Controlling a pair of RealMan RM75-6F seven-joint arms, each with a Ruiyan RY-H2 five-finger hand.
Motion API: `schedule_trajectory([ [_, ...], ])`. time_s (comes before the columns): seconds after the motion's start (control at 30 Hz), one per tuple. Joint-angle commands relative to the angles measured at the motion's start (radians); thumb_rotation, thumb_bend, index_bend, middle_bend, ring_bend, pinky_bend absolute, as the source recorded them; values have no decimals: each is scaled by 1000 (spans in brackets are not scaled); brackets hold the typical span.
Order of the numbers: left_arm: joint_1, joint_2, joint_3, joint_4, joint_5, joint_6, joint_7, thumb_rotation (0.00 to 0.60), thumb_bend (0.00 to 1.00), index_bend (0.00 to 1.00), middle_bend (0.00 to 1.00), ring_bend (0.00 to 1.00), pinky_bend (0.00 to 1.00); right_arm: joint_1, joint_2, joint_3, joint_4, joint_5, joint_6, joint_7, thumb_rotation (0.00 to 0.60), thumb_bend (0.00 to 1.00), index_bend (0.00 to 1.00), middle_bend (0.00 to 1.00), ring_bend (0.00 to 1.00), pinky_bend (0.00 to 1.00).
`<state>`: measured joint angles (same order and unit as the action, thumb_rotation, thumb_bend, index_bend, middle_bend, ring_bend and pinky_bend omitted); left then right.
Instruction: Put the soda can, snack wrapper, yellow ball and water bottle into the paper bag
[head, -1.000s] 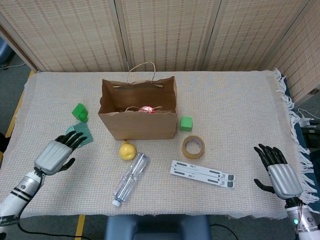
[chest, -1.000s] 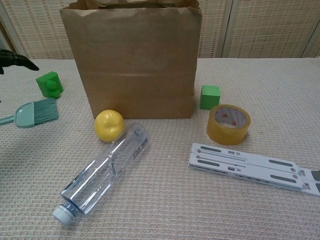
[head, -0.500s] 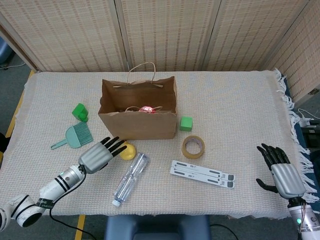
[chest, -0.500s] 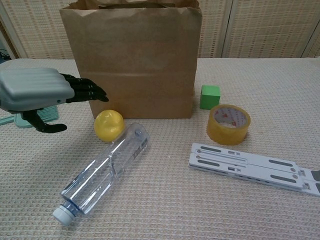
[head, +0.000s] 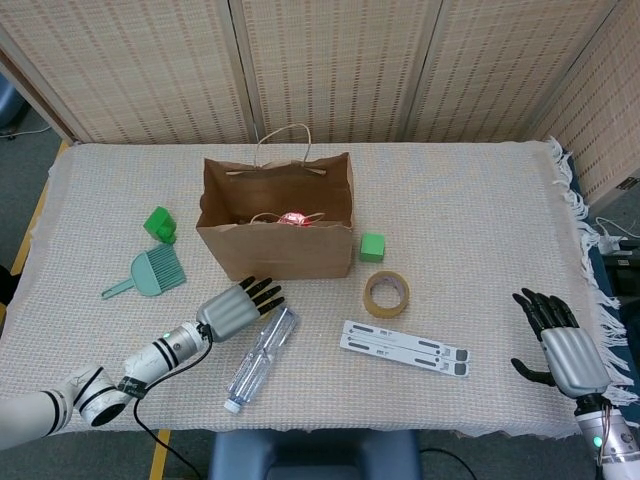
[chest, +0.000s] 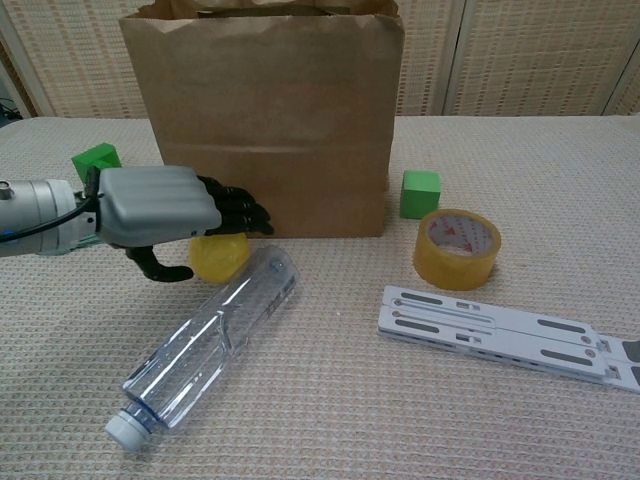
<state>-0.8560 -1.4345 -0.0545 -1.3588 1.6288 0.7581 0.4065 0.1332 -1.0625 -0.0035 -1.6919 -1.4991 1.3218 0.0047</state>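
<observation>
Yellow ball (chest: 222, 256) half covered by left hand (chest: 165, 210), fingers spread and holding nothing, placed above for grasping; right hand (head: 560, 345) open, idle, well apart

Cloth-covered table (head: 470, 215) (fringed right edge), paper bag (head: 277, 225), water bottle (head: 260, 358), tape roll (head: 386, 294), green cube (head: 372, 247)

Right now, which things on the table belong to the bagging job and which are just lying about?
Job: paper bag, yellow ball, water bottle, red item in bag.
Lying about: tape roll, green block, green brush, folding stand.
</observation>
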Motion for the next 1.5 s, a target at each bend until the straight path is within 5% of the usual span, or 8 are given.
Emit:
schedule_trajectory([
  [0.03,-29,-27,-14,42,-23,-26,0,600,371,0,0,0,195,1,1,0,-2,2,-2,2,600,128,0,0,0,0],
  [0.4,-39,-89,14,144,-67,-41,-22,600,382,108,57,45,249,4,3,2,-5,5,-7,4,600,128,0,0,0,0],
  [0.5,-35,-101,23,167,-60,-18,-30,600,419,217,167,129,323,4,3,1,-6,6,-9,4,600,128,0,0,0,0],
  [0.63,-31,-91,35,176,-35,24,-37,600,540,536,471,420,592,3,2,2,-6,7,-6,3,600,128,0,0,0,0],
  [0.7,-22,-74,39,170,-34,44,-44,600,565,603,562,525,670,3,1,2,-6,7,-6,1,600,128,0,0,0,0],
  [1.03,60,52,25,55,-88,163,-43,600,574,662,647,605,715,0,0,1,-3,3,1,1,600,128,0,0,0,0],
  [1.3,250,286,-44,-86,-205,450,-73,600,576,664,650,605,705,-4,-6,-5,2,-14,13,-1,600,127,0,0,0,0],
  [1.5,297,320,-193,-185,-347,595,-129,600,582,667,656,608,705,-5,-12,-5,3,-19,17,-13,600,128,0,0,0,0],
])
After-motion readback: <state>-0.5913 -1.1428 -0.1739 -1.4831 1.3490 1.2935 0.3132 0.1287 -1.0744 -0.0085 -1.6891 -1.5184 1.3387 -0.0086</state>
